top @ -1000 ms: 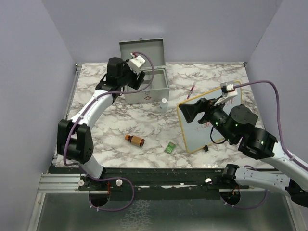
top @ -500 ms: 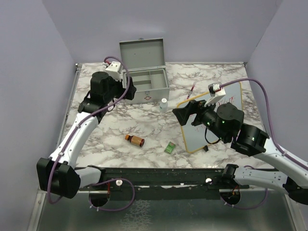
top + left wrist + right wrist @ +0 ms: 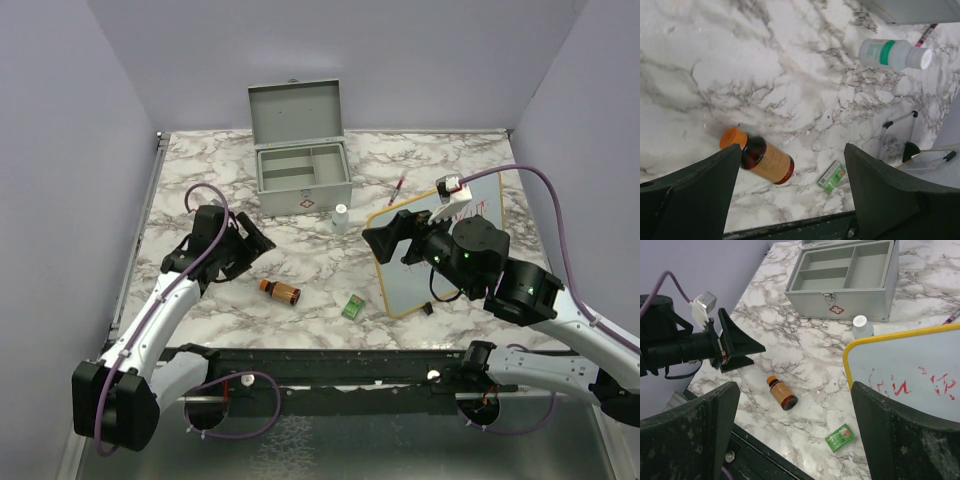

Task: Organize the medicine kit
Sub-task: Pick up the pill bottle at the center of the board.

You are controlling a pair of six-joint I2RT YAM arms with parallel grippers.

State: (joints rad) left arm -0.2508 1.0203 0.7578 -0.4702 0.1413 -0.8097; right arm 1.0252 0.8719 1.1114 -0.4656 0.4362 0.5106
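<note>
Currently my left gripper (image 3: pixel 252 238) hangs low over the marble table (image 3: pixel 320 265). Its two fingers are spread wide and nothing is between them. Its wrist camera looks down between the fingers at an amber bottle (image 3: pixel 762 160) with an orange cap. The amber bottle lies on its side on the marble, close to the gripper and not touching it. A small green packet (image 3: pixel 352 307) lies flat a little beyond the bottle, towards the near edge of the table.

My right gripper (image 3: pixel 378 240) is also wide open and holds nothing. It hovers above the left edge of a yellow-framed whiteboard (image 3: pixel 910 370) that has red scribbles on it. The whiteboard lies on the right half of the table, under my right arm.

A white bottle (image 3: pixel 341 219) with a green band stands upright between the whiteboard's far left corner and the box behind it. Farther back, a red pen (image 3: pixel 400 187) lies on the marble.

The medicine kit (image 3: pixel 303 195), a grey metal box with a red and white emblem on its front, sits at the middle of the table's far edge. Its lid (image 3: pixel 297 108) stands open against the back wall. A grey divided tray (image 3: pixel 850 270) shows inside. Both grippers are well apart from the kit.
</note>
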